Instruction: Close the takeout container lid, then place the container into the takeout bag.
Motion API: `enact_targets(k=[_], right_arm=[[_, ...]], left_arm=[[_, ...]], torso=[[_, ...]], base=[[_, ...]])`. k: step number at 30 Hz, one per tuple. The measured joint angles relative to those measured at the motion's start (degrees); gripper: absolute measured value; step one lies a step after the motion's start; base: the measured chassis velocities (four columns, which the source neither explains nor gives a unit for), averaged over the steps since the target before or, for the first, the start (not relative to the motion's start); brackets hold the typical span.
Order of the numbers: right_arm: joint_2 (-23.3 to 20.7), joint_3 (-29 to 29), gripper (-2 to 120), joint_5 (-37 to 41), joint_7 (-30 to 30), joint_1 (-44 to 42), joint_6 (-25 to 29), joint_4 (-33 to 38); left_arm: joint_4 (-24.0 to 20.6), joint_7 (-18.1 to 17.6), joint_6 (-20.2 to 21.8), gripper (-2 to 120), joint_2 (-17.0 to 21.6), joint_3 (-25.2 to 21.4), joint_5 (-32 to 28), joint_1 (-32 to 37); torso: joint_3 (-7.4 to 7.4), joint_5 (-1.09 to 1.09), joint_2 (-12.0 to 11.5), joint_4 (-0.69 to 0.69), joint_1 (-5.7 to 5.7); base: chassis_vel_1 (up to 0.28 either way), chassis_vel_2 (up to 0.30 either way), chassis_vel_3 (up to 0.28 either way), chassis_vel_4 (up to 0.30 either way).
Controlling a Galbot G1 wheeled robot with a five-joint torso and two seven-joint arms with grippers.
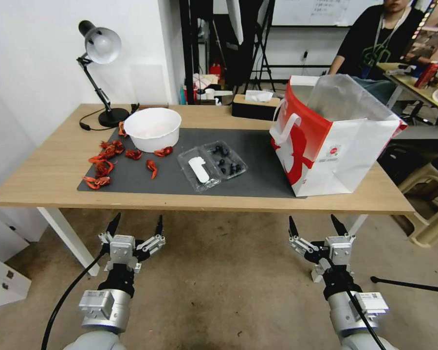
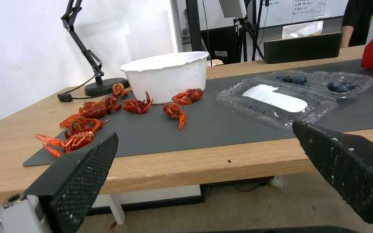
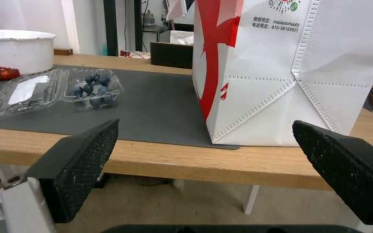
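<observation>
The clear takeout container lies open on the dark mat at mid-table, blueberries in its half nearer the bag. Its lid is folded flat beside it, white label up. At the table's right stands the red-and-white takeout bag, mouth open, with a clear liner. My left gripper hangs open in front of the table's front edge, left of the container. My right gripper is open too, off the edge in front of the bag.
A round white bowl stands at the mat's back left with several red crayfish scattered around it. A desk lamp is at the far left corner, a dark tissue box at the back. A stool stands right of the table.
</observation>
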Motion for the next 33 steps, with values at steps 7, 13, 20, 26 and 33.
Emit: enact_targets(k=[7, 13, 20, 26, 33], right_arm=[[0.00, 0.00, 100, 0.00, 0.00, 0.00, 0.00, 0.00], [0.00, 0.00, 100, 0.00, 0.00, 0.00, 0.00, 0.00], [0.00, 0.00, 100, 0.00, 0.00, 0.00, 0.00, 0.00], [0.01, 0.07, 100, 0.09, 0.00, 0.10, -0.22, 0.02], [0.58, 3.48, 100, 4.05, -0.28, 3.75, -9.04, 1.72]], left_arm=[[0.00, 0.00, 0.00, 100, 0.00, 0.00, 0.00, 0.00], [0.00, 0.00, 0.00, 100, 0.00, 0.00, 0.00, 0.00], [0.00, 0.00, 0.00, 100, 0.00, 0.00, 0.00, 0.00], [0.00, -0.11, 1.19, 100, -0.64, 0.71, -1.39, -0.54], [0.61, -0.61, 6.20, 100, -5.29, 5.49, -10.32, -4.31]], torso=[[0.00, 0.00, 0.00, 0.00, 0.00], [0.00, 0.00, 0.00, 0.00, 0.00], [0.00, 0.00, 0.00, 0.00, 0.00], [0.00, 0.03, 0.00, 0.00, 0.00], [0.01, 0.03, 0.00, -0.01, 0.01]], base=[[0.000, 0.000, 0.000, 0.000], [0.000, 0.000, 0.000, 0.000], [0.000, 0.000, 0.000, 0.000], [0.000, 0.000, 0.000, 0.000], [0.000, 0.000, 0.000, 0.000]])
